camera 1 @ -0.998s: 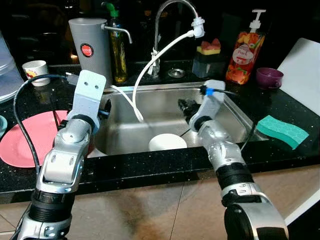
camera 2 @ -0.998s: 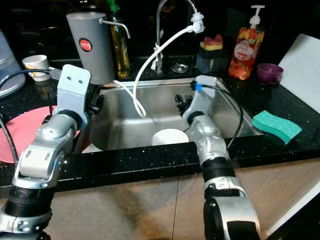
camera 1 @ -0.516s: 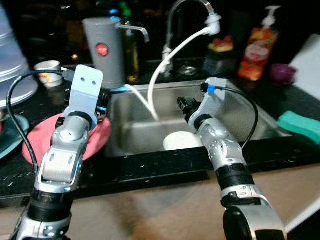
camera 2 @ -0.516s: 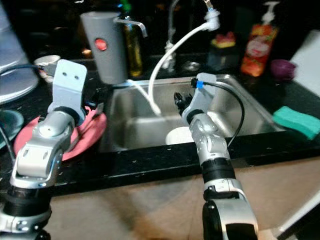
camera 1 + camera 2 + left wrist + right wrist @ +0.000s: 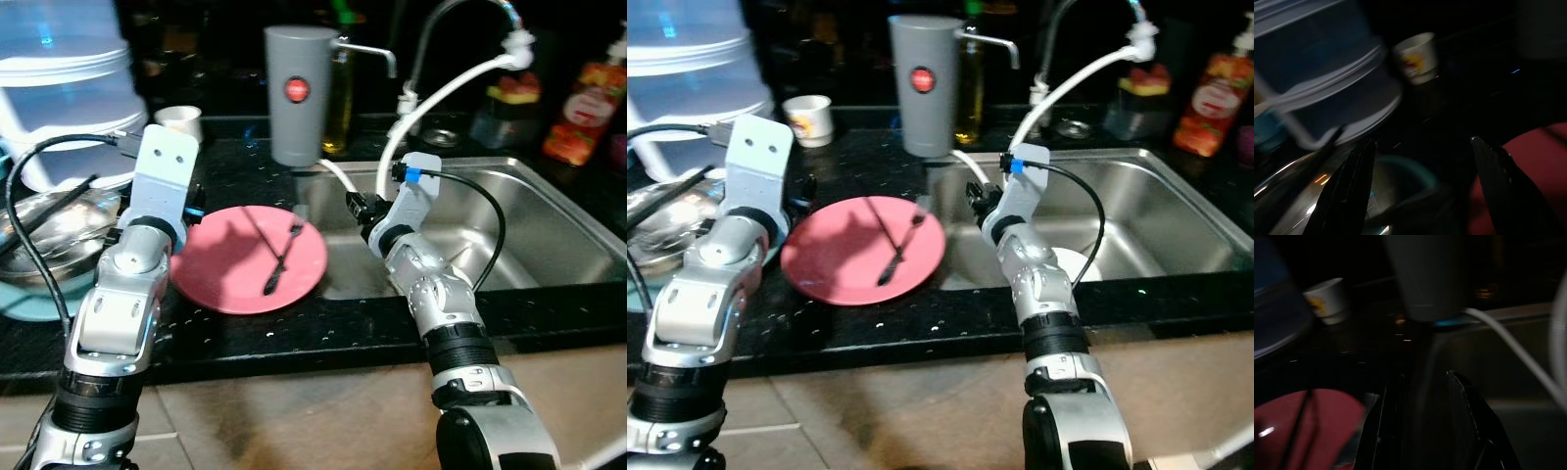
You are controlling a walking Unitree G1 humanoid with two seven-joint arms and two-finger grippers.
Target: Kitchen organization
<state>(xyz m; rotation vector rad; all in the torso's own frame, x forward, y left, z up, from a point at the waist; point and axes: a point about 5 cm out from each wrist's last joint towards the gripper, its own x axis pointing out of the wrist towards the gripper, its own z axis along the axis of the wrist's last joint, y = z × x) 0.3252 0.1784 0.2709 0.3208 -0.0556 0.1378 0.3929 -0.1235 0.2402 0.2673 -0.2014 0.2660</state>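
Pink plate [image 5: 235,264] flat on black counter beside sink; dark fork [image 5: 279,262] lying across it.

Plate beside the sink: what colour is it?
The plate is pink, with a fork lying on it; the left eye view shows it best.

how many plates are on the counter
1 clear plate: the pink plate with a fork on it, lying on the black counter left of the sink. More may be hidden in the blurred dishes at far left.
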